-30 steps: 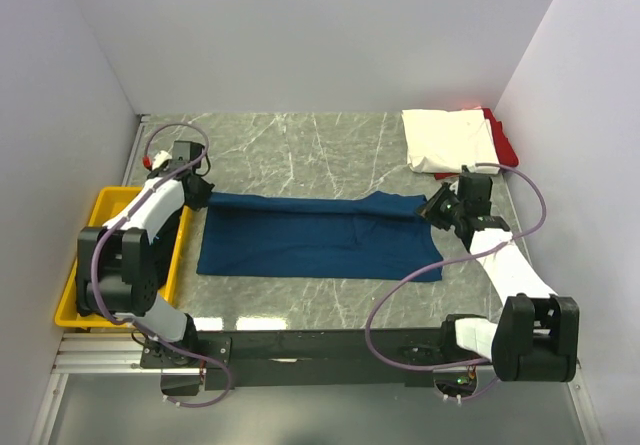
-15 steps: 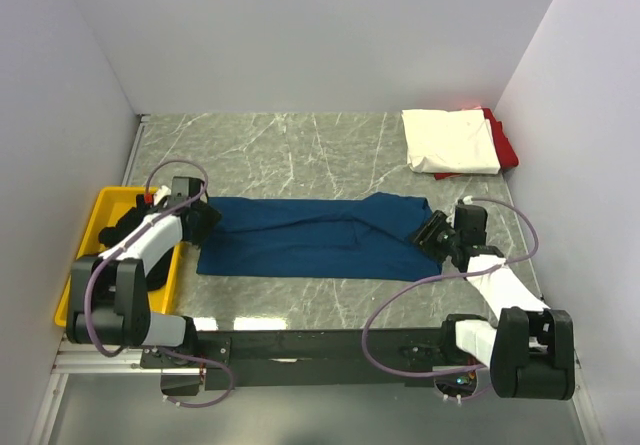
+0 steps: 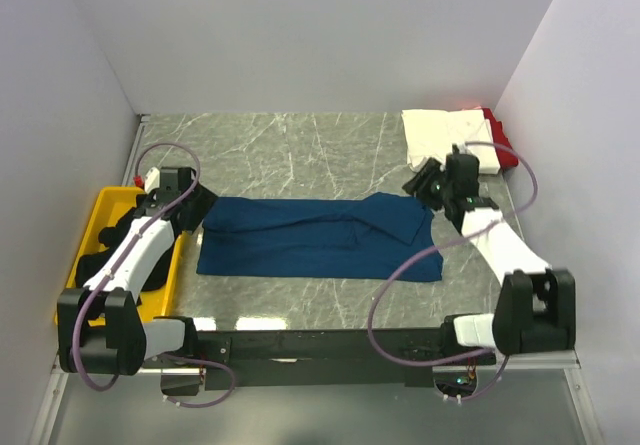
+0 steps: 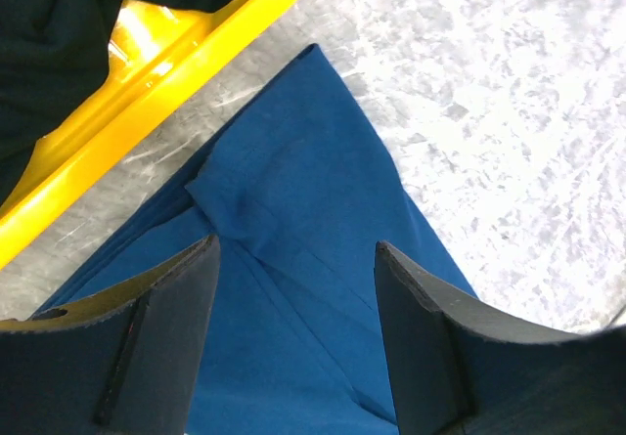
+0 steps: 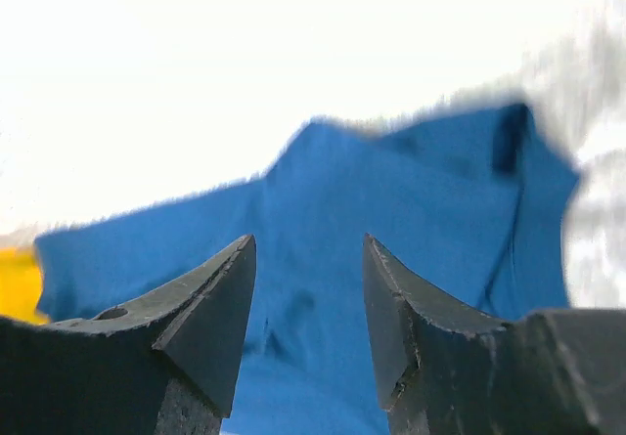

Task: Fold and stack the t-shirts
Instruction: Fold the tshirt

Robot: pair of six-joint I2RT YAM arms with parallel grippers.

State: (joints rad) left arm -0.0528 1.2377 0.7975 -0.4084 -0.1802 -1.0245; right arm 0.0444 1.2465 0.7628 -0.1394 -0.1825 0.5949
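**A:** Which way does the navy-blue t-shirt (image 3: 320,237) lie from each pincer?

**B:** It lies flat across the near half of the tabletop (image 3: 300,150), with its long axis running from 9 to 3 o'clock in the overhead view. The left pincer (image 3: 197,208) hovers at the 9 o'clock end, beside the yellow tray (image 3: 100,205). The right pincer (image 3: 422,182) sits just past the far corner of the 3 o'clock end. Each arm is nearer its own end.

**A:** Is either one gripping?

**B:** No. Both have their fingers spread with blue cloth showing in the gap (the right wrist view is blurred, but the gap is plain).

**A:** How does the cloth look?

**B:** It is a long folded band with a few creases and no print showing. The white t-shirt (image 3: 445,137) lies folded at 1 o'clock, on top of the red one (image 3: 503,145).
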